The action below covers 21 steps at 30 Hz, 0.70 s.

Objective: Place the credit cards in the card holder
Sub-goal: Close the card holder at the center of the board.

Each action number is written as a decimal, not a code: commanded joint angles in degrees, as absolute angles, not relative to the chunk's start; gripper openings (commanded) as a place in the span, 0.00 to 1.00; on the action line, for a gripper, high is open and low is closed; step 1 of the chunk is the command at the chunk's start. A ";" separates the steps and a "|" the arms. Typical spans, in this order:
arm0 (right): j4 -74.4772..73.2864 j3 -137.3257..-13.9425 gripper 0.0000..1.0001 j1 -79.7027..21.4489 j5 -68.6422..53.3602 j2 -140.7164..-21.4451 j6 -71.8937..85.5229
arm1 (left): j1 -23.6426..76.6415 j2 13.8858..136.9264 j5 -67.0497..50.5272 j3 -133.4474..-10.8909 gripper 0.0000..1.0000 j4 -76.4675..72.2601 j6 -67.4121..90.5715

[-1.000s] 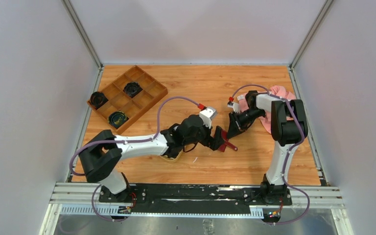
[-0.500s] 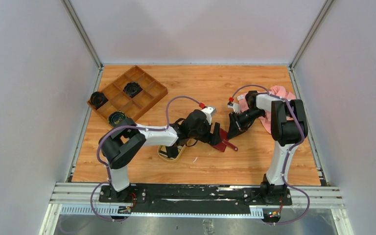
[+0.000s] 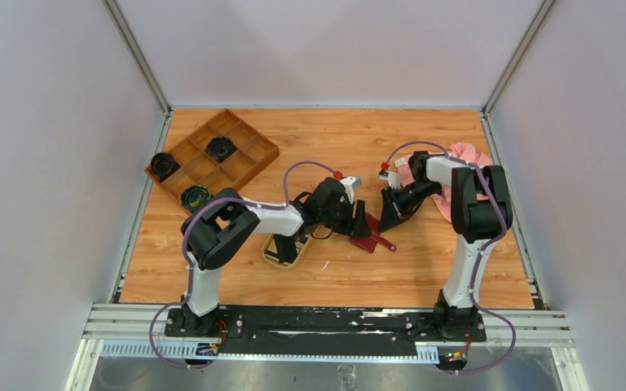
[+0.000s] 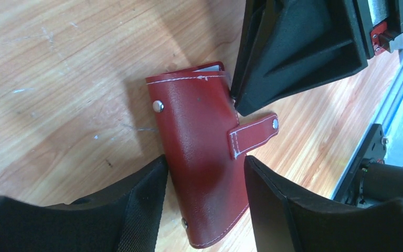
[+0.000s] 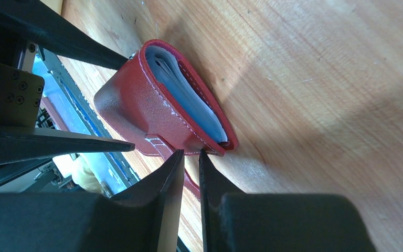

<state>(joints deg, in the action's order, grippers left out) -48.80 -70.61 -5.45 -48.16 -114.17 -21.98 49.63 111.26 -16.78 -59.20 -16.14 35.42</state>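
Well, my left pincer [image 4: 203,167] gapes wide astride the card holder [image 4: 197,131], my right pincer [image 5: 191,154] nearly closed beside it. Seems light, pliant, slick; I'd pinch its long edges.

The left gripper [image 3: 361,223] has edged toward the worktop's [image 3: 424,269] far edge as its elbow swung inward, baring the oval tray [image 3: 280,251].

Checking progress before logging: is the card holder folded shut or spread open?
Folded shut but unsnapped: the card holder lies with covers together, its tab sticking out free.
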 commanded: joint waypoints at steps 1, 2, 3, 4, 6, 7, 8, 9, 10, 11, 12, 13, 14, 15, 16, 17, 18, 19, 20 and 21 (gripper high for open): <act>-48.21 -70.45 0.21 -5.80 -45.37 -115.71 -23.55 | 49.66 114.15 -19.47 -59.68 0.59 -14.59 37.70; -48.17 -70.48 0.21 -5.80 -45.40 -115.75 -23.63 | 49.66 114.24 -19.29 -59.59 0.56 -14.59 38.03; -48.21 -70.49 0.22 -5.78 -45.49 -115.75 -23.71 | 49.66 114.32 -19.07 -59.51 0.54 -14.59 38.34; -48.25 -70.49 0.22 -5.80 -45.64 -115.80 -23.79 | 49.66 114.44 -18.88 -59.44 0.51 -14.59 38.66; -48.40 -70.49 0.22 -5.80 -45.83 -115.75 -23.96 | 49.66 114.81 -18.51 -59.41 0.44 -14.59 39.20; -48.49 -70.57 0.23 -5.82 -45.96 -115.71 -24.12 | 49.66 115.03 -18.46 -59.41 0.40 -14.59 39.50; -48.59 -70.57 0.23 -5.80 -46.24 -115.63 -24.31 | 49.68 115.31 -18.23 -59.49 0.36 -14.59 39.69; -48.74 -70.65 0.24 -5.80 -46.56 -115.55 -24.55 | 49.74 115.54 -18.20 -59.54 0.31 -14.59 39.86; -48.95 -70.73 0.24 -5.80 -46.96 -115.41 -24.85 | 49.75 115.70 -18.07 -59.58 0.26 -14.63 39.90; -49.22 -70.83 0.25 -5.84 -47.63 -115.18 -25.42 | 49.70 115.69 -17.90 -59.55 0.20 -14.67 39.86; -49.60 -70.96 0.26 -5.80 -48.90 -114.76 -26.16 | 49.70 115.52 -17.62 -59.58 0.15 -14.68 39.59; -50.17 -71.12 0.27 -5.80 -49.53 -114.10 -27.07 | 49.74 115.08 -17.20 -59.47 0.13 -14.72 39.25; -50.96 -71.54 0.28 -5.77 -50.53 -113.32 -28.56 | 49.72 114.27 -16.53 -58.99 0.12 -14.95 38.60; -51.91 -71.91 0.29 -5.70 -51.84 -111.88 -30.10 | 49.74 113.31 -15.85 -58.37 0.11 -15.34 37.86; -52.55 -72.07 0.30 -5.54 -52.79 -110.26 -31.57 | 49.75 111.90 -15.15 -57.77 0.09 -15.65 36.82; -53.12 -71.98 0.32 -5.27 -53.82 -108.03 -32.94 | 49.75 110.37 -14.47 -57.11 0.08 -15.72 35.40; -53.63 -71.83 0.34 -5.01 -54.78 -105.55 -34.44 | 49.75 108.65 -13.67 -56.48 0.07 -15.73 33.98; -54.08 -71.52 0.36 -4.69 -55.84 -102.89 -36.09 | 49.70 106.86 -13.10 -55.81 0.06 -15.73 32.20; -54.40 -70.90 0.38 -4.38 -56.76 -99.96 -37.47 | 49.74 105.14 -12.68 -55.16 0.06 -15.73 30.31; -54.55 -70.35 0.40 -4.00 -57.71 -97.36 -38.92 | 49.75 102.70 -12.34 -54.55 0.05 -15.73 28.49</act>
<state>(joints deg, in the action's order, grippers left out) -51.29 -70.59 -5.19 -51.42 -108.60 -30.61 49.50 109.23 -16.78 -57.58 -18.74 37.60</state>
